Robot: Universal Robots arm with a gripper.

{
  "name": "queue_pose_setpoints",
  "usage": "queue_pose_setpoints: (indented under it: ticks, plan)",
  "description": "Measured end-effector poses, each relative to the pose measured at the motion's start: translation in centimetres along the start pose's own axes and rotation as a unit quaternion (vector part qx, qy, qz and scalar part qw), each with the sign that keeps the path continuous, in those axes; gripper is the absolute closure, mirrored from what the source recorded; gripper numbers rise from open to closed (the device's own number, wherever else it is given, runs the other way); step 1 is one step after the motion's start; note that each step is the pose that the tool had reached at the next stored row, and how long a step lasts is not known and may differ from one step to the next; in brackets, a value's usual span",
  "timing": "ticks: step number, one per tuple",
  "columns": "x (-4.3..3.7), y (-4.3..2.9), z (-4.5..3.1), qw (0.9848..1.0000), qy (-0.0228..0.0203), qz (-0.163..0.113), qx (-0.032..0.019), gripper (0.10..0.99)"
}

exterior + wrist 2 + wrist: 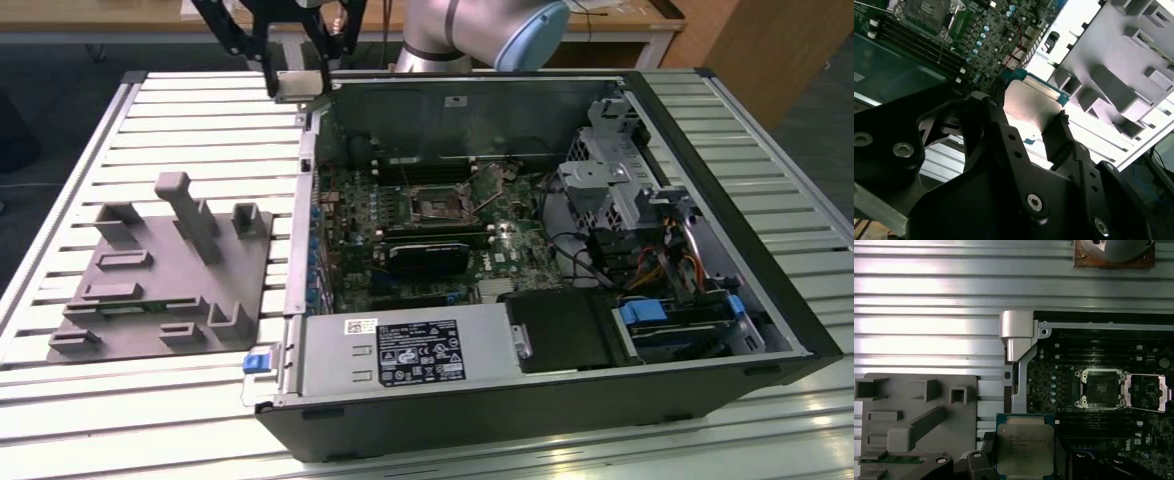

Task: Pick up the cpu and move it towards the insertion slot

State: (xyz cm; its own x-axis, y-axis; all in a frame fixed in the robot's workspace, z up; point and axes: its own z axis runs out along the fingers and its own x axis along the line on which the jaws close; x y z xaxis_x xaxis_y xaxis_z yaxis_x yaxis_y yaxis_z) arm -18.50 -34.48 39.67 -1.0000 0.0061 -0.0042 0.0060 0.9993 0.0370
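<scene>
— What does the gripper hold?
— It is clamped on the cpu, lifted above the worktop by the open case's corner.
— And the insertion slot?
— On the green board, apart from the chip.

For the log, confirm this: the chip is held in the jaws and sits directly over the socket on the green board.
Wrong on place. In the first wrist view the chip, held in the jaws, sits by the case edge, off to one side of the socket, not over it.

cpu lower edge hidden by gripper
</scene>
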Motion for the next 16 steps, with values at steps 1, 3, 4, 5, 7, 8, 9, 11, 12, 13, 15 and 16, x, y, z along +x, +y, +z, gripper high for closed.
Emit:
queue_pose_setpoints:
  ticks: [1, 3, 4, 5, 7, 8, 9, 11, 12, 13, 15, 16]
  plan:
    - [-0.18, 0.02, 0.00, 1.0000, 0.0000, 0.000, 0.0000, 0.541]
    - [-0.58, 0.04, 0.00, 1.0000, 0.0000, 0.000, 0.0000, 0.541]
    - [-0.79, 0.05, 0.00, 1.0000, 0.0000, 0.000, 0.0000, 0.541]
    - [-0.97, 0.06, 0.01, 1.0000, 0.0000, 0.000, 0.0000, 0.541]
    - [-1.30, 0.07, 0.01, 1.0000, 0.0000, 0.000, 0.0000, 0.541]
    - [-1.46, 0.08, 0.01, 1.0000, 0.0000, 0.000, 0.0000, 0.541]
    - [-1.62, 0.09, 0.01, 1.0000, 0.0000, 0.000, 0.0000, 0.541]
    - [-1.94, 0.11, 0.01, 1.0000, 0.0000, 0.000, 0.0000, 0.541]
    - [-2.11, 0.12, 0.01, 1.0000, 0.0000, 0.000, 0.0000, 0.541]
    - [-2.26, 0.13, 0.01, 1.0000, 0.0000, 0.000, 0.0000, 0.541]
    - [-2.57, 0.16, 0.01, 1.0000, 0.0000, 0.000, 0.0000, 0.541]
    - [-2.72, 0.17, 0.01, 1.0000, 0.0000, 0.000, 0.0000, 0.541]
